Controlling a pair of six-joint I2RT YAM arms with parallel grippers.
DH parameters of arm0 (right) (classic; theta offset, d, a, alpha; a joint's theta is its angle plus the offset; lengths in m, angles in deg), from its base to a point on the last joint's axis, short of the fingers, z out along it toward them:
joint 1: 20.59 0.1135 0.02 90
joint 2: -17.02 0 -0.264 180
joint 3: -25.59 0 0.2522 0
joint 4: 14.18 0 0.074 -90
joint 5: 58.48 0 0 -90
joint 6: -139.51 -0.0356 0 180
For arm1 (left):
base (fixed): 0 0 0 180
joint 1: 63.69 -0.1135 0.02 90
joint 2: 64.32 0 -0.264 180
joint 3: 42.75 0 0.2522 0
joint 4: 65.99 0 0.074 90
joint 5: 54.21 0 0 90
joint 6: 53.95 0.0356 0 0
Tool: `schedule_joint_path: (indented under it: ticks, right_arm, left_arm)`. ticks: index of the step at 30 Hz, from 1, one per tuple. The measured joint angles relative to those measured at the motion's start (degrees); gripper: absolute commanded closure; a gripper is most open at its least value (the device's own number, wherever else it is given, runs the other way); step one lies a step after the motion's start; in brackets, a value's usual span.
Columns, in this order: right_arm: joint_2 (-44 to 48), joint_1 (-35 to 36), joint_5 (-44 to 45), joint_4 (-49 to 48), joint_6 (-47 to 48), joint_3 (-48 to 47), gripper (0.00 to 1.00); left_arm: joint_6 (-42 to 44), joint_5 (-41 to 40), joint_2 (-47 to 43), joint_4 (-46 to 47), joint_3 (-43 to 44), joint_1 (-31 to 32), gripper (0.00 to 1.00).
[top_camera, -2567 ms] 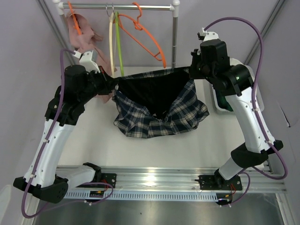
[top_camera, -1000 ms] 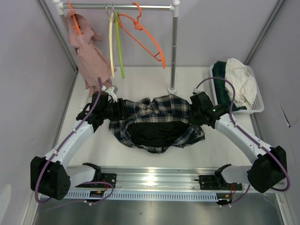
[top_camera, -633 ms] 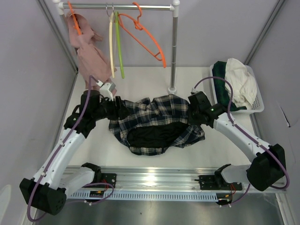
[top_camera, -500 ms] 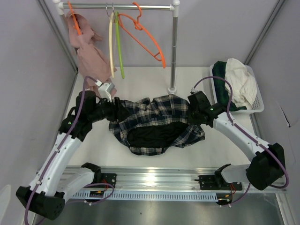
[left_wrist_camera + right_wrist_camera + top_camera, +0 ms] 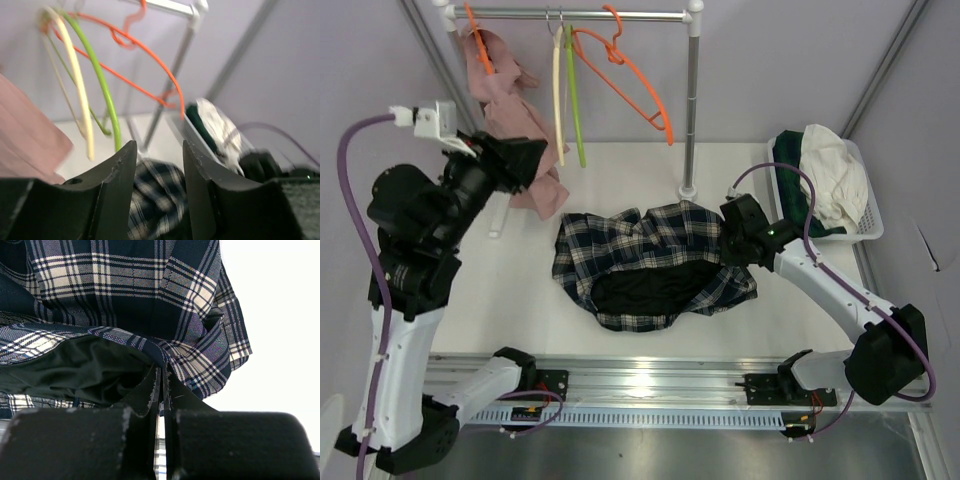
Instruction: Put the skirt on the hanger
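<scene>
Skirt [image 5: 655, 262] was found lying crumpled on the tabletop [image 5: 620, 170], plaid outward with dark lining exposed toward the near edge. It was well apart from the rail [image 5: 590, 15] and not yet on any hanger. The right jaws were seen pressed together at the skirt's right edge, with a thin fold of plaid apparently pinched between them in the right wrist view. The left jaws were raised high at the left, apart, with nothing between them. In the left wrist view the green hanger [image 5: 106, 92], cream hanger [image 5: 83, 100] and orange hanger [image 5: 170, 80] were framed ahead of them. A pink garment [image 5: 510, 120] was hung at the rail's left end, just beside the left jaws. A basket [image 5: 840, 237] of white and green clothes was set at the right.

Risks, as judged:
- **One-sided grip:** the skirt was gripped at one side only, so a lift from here would likely leave it bunched, with the waistband closed and hard to thread onto a hanger.
- **Shallow pinch:** the cloth could be pulled out by its own weight.
- **Crowded hangers:** they were hung loosely and close together on the rail, so one could be knocked off, or two taken at once, if the left jaws were brought in off line.
- **Pink garment:** it could be snagged, given how close it was to the left jaws.

No brand, label or writing could be read in any view.
</scene>
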Motion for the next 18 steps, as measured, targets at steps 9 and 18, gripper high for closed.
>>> schedule_joint_path:
  ticks: [9,18]
  right_arm:
    - [-0.39,0.0,-0.04,-0.04,0.33,-0.11,1.0]
    - [-0.85,0.0,-0.28,-0.09,0.9,-0.74,1.0]
  left_arm:
    - [2.19,-16.37,23.06,1.38,19.96,0.0,0.49]
    - [6.58,-23.89,42.01,-5.77,35.41,0.0,0.49]
